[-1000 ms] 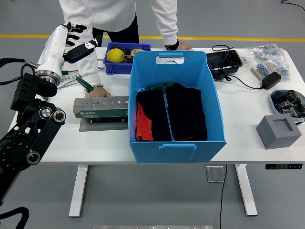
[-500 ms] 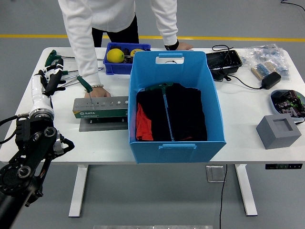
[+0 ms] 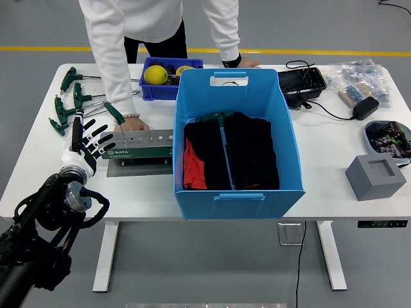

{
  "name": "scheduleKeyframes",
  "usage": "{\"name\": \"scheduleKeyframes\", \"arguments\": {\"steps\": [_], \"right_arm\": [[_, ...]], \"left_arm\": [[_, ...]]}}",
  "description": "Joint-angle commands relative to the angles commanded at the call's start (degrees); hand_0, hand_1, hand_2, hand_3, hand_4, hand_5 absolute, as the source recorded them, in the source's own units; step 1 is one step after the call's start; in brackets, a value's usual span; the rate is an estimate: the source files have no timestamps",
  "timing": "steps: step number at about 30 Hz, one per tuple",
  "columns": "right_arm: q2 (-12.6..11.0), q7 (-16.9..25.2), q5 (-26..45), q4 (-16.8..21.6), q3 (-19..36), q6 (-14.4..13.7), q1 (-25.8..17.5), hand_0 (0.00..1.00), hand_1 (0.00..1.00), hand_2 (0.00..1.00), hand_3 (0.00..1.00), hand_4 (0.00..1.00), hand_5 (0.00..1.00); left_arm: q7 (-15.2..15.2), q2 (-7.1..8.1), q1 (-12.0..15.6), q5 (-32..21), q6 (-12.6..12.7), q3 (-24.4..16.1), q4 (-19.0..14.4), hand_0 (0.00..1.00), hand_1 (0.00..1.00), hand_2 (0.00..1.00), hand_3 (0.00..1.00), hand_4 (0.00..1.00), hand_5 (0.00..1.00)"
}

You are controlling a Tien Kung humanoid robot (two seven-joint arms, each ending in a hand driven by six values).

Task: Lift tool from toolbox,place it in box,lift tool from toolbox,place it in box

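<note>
One of my hands is in view, my left hand (image 3: 90,141), raised at the near left of the white table (image 3: 334,154) with its black fingers (image 3: 101,131) spread and holding nothing; it hovers just beside the left end of the grey and green metal toolbox rack (image 3: 136,146). One green-handled T-shaped tool (image 3: 115,117) stands in that rack, and a person in white sleeves rests a hand (image 3: 133,123) on the rack's far edge, just beside it; several more green-handled T-shaped tools (image 3: 69,96) lie loose on the table near the far left corner, beyond my fingers. Another green T-handled tool (image 3: 221,138) already lies inside the large blue plastic box (image 3: 234,192), on top of black and red cloth; behind that box sits a small blue bin (image 3: 168,86) with yellow round things in it.
</note>
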Motion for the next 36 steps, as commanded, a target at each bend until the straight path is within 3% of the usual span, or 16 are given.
{"name": "scheduleKeyframes", "arguments": {"steps": [5, 32, 33, 36], "right_arm": [[0.0, 0.0, 0.0, 0.0, 0.0, 0.0, 0.0, 0.682, 0.663, 0.729, 0.573, 0.774, 0.691], [0.2, -0.4, -0.7, 0.0, -0.1, -0.1, -0.5, 0.682, 0.664, 0.729, 0.574, 0.772, 0.690], [0.2, -0.4, -0.7, 0.0, -0.1, -0.1, -0.5, 0.682, 0.664, 0.729, 0.574, 0.771, 0.690], [0.2, -0.4, -0.7, 0.0, -0.2, -0.1, -0.5, 0.682, 0.664, 0.729, 0.574, 0.771, 0.690]], "left_arm": [[0.6, 0.32, -0.1, -9.9, -0.4, 0.3, 0.3, 0.333, 0.433, 0.576, 0.822, 0.726, 0.871], [0.2, 2.82, -5.5, -13.7, -5.9, 4.7, 5.3, 0.322, 0.419, 0.560, 0.839, 0.760, 0.934], [0.2, 2.88, -5.7, -13.8, -6.0, 4.9, 5.4, 0.322, 0.410, 0.557, 0.839, 0.801, 0.998], [0.0, 3.07, -6.7, -14.4, -6.4, 5.4, 6.1, 0.322, 0.410, 0.557, 0.839, 0.801, 0.998]]}}
